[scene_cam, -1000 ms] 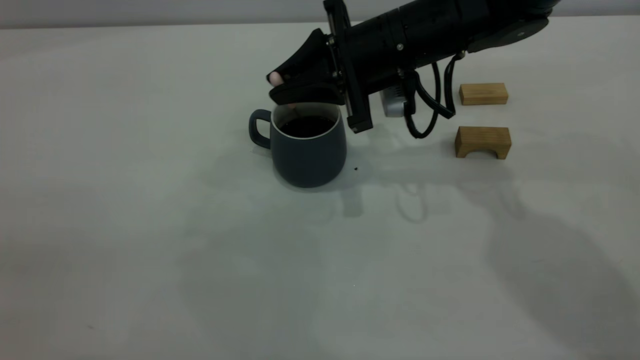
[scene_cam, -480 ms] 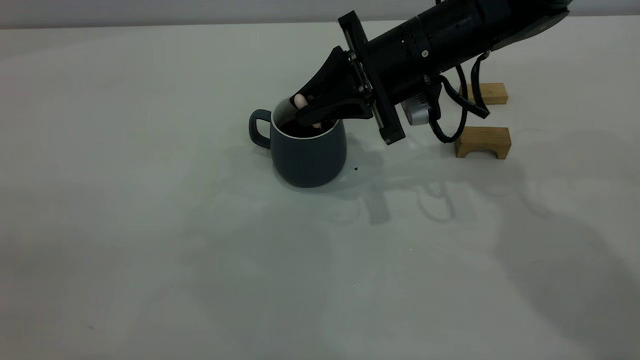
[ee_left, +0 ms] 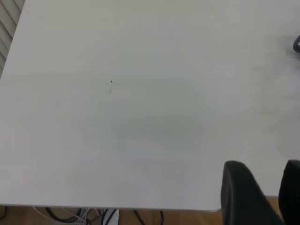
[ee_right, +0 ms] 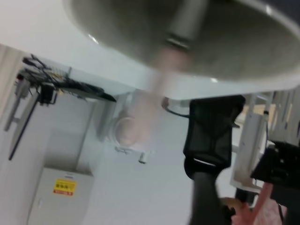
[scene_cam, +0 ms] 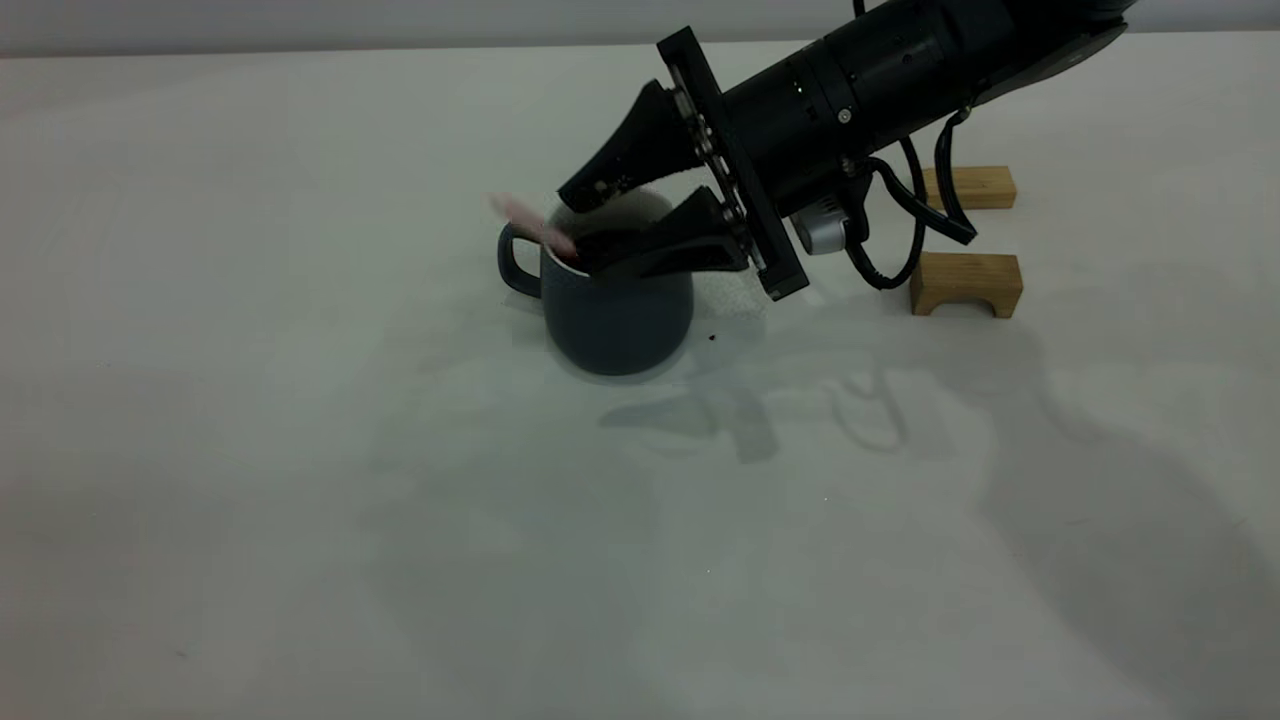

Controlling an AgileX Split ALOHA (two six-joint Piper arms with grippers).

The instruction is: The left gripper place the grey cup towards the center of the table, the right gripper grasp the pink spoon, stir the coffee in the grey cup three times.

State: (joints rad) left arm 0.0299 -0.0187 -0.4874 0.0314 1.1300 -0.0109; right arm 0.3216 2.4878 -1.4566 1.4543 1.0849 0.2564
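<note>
While the right claw [scene_cam: 590,230] hangs spread over the cup [scene_cam: 617,318], its two pointed fingers stand well apart, the upper one above the far rim and the lower one reaching across the mouth, gripping nothing. The grey cup sits upright near the middle of the counter [scene_cam: 300,480], its loop handle turned toward the left side of the exterior view. The spoon [scene_cam: 535,228] leans free against the rim just above the handle, its pink end sticking up and out past the cup, blurred, its bowl end down inside. From the right wrist view the spoon [ee_right: 154,96] shows as a pale pink streak running into a grey neck at the cup's white inside [ee_right: 140,42]. Coffee [scene_cam: 600,243] shows only as a dark patch between the fingers. The right arm slants down from the upper right, a cable looping under it. Two wooden blocks [scene_cam: 966,282] lie on the counter beyond the arm, one arched, the other partly hidden behind it. The left claw [ee_left: 262,197] waits away from the cup over the counter's edge, out of the exterior view, its two dark fingers showing a gap between them.
</note>
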